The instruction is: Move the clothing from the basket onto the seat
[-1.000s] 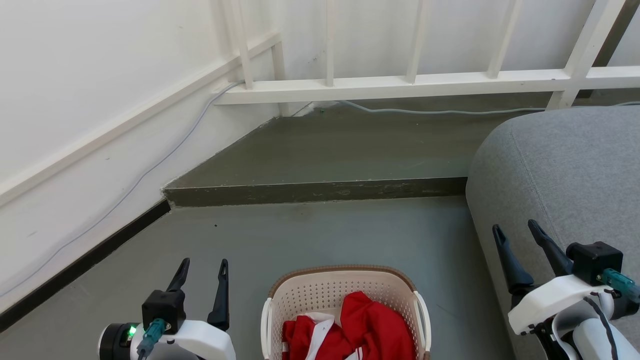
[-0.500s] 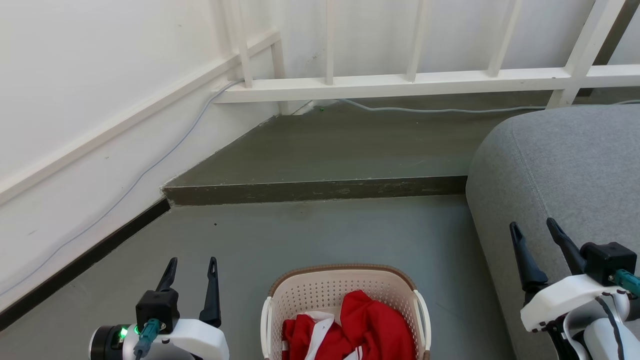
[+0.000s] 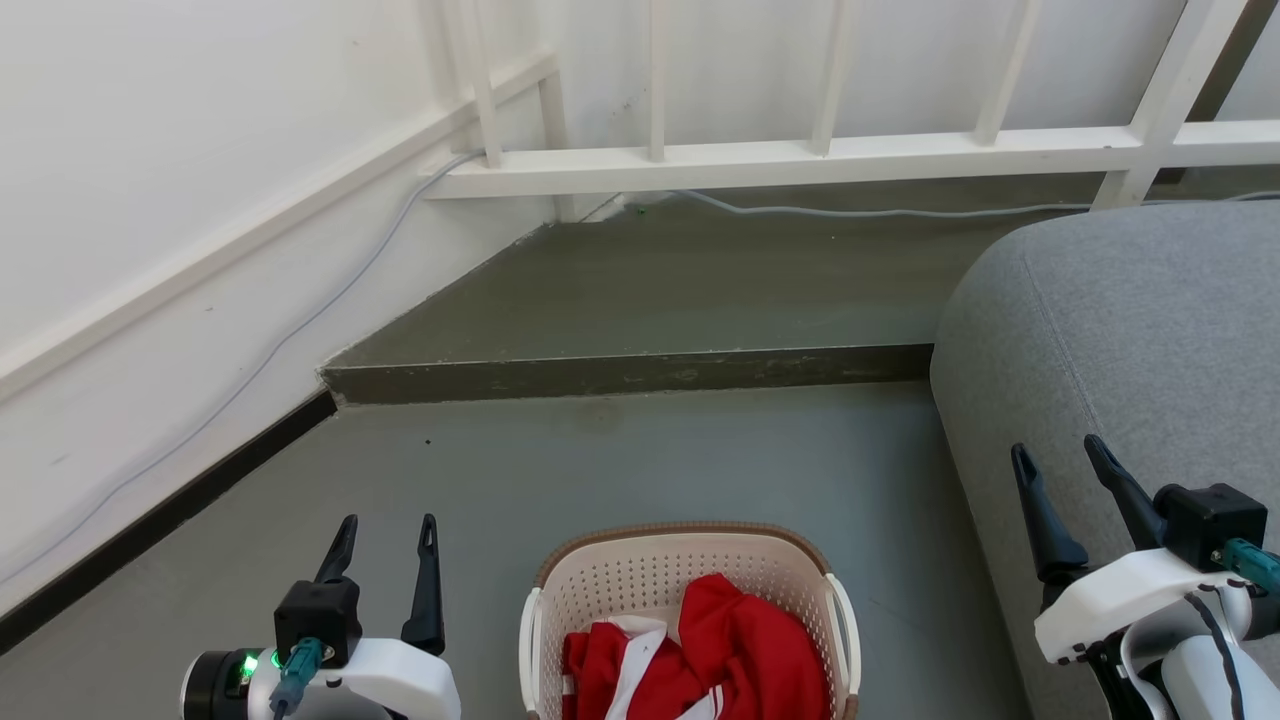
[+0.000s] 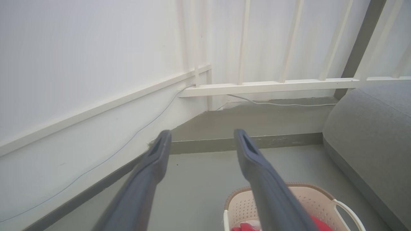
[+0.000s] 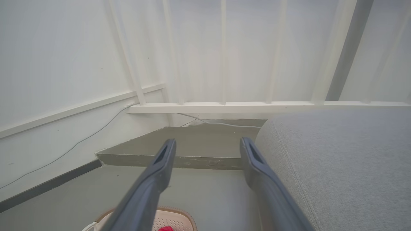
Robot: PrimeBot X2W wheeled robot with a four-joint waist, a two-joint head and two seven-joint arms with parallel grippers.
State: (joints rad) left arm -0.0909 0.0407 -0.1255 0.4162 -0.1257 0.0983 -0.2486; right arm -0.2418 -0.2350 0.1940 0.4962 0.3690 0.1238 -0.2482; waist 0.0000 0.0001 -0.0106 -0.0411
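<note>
Near, centre: red clothing [image 3: 740,650] heaped inside the basket [image 3: 620,585]. Left of it the left gripper [image 3: 388,522], right of it the right gripper [image 3: 1055,447], both with jaws wide, empty. Farther right: the seat [image 3: 1130,330]. Risk, probably: catching the perforated wall instead of cloth, dragging the basket.

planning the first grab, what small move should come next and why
Probably swing the left claw right and down into the basket: the clothing lies inside it, the right claw and the left claw both stand open and empty, and the right one is nearer the seat.
</note>
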